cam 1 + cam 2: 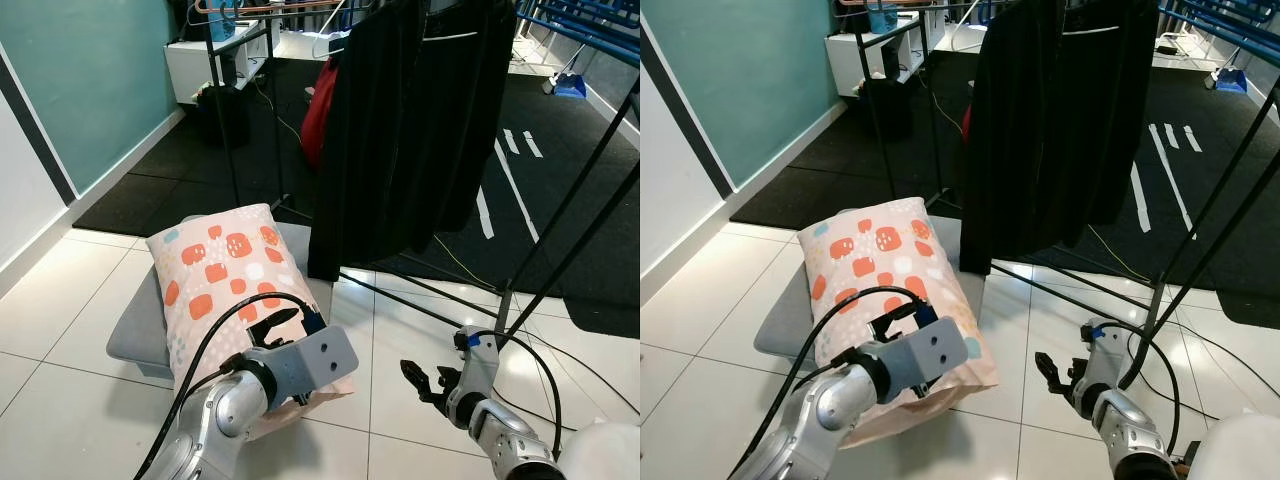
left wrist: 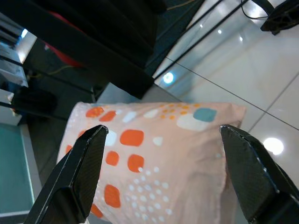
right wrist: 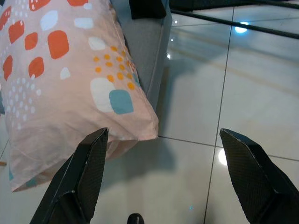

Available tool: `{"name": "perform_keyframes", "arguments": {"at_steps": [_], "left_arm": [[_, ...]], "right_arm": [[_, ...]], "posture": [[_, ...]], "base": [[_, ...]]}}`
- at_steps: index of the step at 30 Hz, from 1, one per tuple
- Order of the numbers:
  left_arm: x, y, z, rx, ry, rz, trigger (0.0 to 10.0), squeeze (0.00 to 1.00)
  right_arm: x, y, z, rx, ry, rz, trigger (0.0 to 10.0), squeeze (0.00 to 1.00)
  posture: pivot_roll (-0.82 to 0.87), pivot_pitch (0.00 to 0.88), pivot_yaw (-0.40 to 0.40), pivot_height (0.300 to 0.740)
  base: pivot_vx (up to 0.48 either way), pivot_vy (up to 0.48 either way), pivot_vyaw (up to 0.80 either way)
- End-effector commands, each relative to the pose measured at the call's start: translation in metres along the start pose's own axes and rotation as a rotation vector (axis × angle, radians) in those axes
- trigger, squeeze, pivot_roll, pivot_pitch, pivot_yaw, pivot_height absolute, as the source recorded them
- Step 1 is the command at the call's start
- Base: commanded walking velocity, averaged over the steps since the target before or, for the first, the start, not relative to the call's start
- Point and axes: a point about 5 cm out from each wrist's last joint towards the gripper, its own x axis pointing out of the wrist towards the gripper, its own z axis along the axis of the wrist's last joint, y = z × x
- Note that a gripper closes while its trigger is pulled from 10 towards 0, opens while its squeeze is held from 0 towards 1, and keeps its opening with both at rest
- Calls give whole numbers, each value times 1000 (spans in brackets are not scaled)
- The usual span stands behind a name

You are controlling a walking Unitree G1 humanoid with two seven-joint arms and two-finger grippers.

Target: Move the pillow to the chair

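Peach fabric with orange and white squares covers the pillow, which lies on a low grey chair beside a clothes rack of black garments; no writing is legible on it. My left hand hovers above its near end. From the left wrist, my fingers spread wide over the pillow. From the right wrist, my right hand gapes released over white floor tiles.
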Motion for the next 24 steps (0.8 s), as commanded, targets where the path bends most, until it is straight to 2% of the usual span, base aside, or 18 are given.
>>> {"name": "perform_keyframes", "arguments": {"at_steps": [1, 5, 6, 7, 8, 10, 11, 12, 14, 15, 16, 17, 18, 19, 21, 22, 23, 24], "left_arm": [[4, -3, -3, 2, 19, -12, 10000, 0], [6, -3, -2, -10, 19, -17, 10000, 0], [8, -2, 3, 62, -1, 2, 10000, 0], [8, -2, 3, 62, -1, 2, 10000, 0], [8, -2, 7, 141, -20, 39, 10000, 0], [7, 2, 9, 169, -44, 88, 10000, 0], [7, 2, 9, 169, -44, 88, 10000, 0], [3, 10, 6, 99, -43, 142, 10000, 0], [3, 10, 6, 99, -43, 142, 10000, 0], [-1, 22, -3, -17, -29, 224, 10000, 0], [-1, 22, -3, -17, -29, 224, 10000, 0], [-9, 40, -28, -195, 28, 333, 10000, 0], [-9, 40, -28, -195, 28, 333, 10000, 0], [-19, 53, -56, -340, 97, 442, 10000, 0], [-19, 53, -56, -340, 97, 442, 10000, 0], [-30, 61, -90, -520, 175, 566, 10000, 0], [-39, 57, -124, -674, 274, 639, 10000, 0], [-39, 57, -124, -674, 274, 639, 10000, 0]], "right_arm": [[0, -3, 1, -16, 12, -8, 10000, 0], [1, -3, 3, -21, 13, -7, 10000, 0], [1, -3, 4, -36, 18, -7, 10000, 0], [1, -3, 4, -36, 18, -7, 10000, 0], [2, -3, 5, -42, 15, -17, 10000, 0], [3, -2, 6, -61, 13, -11, 10000, 0], [3, -2, 6, -61, 13, -11, 10000, 0], [3, -1, 7, -72, 12, -8, 10000, 0], [3, -1, 7, -72, 12, -8, 10000, 0], [4, 0, 8, -78, 11, -5, 10000, 0], [4, 0, 8, -78, 11, -5, 10000, 0], [5, 1, 9, -83, 10, -2, 10000, 0], [5, 1, 9, -83, 10, -2, 10000, 0], [7, 3, 10, -87, 10, 0, 10000, 0], [7, 3, 10, -87, 10, 0, 10000, 0], [8, 4, 11, -89, 10, 0, 10000, 0], [9, 5, 12, -91, 10, 3, 10000, 0], [9, 5, 12, -91, 10, 3, 10000, 0]], "posture": [[-102, 76, -37, 740], [-119, 56, -47, 740], [-128, 65, -47, 740], [-128, 65, -47, 740], [-128, 49, -54, 740], [-132, 44, -47, 740], [-132, 44, -47, 740], [-132, 29, -46, 740], [-132, 29, -46, 740], [-130, 21, -44, 740], [-130, 21, -44, 740], [-128, 11, -38, 740], [-128, 11, -38, 740], [-133, 12, -34, 740], [-133, 12, -34, 740], [-134, 9, -36, 740], [-140, 0, -31, 740], [-140, 0, -31, 740]], "base": [[0, 0, 0], [0, 0, 0], [0, 0, 0], [0, 0, 0], [0, 0, 406], [0, 0, 603], [0, 0, 800], [0, 0, 800], [0, 0, 800], [0, 0, 800], [0, 0, 800], [0, 0, 800], [0, 0, 800], [0, 0, 800], [0, 0, 800], [0, 0, 800], [0, 0, 800], [0, 0, 800]]}}
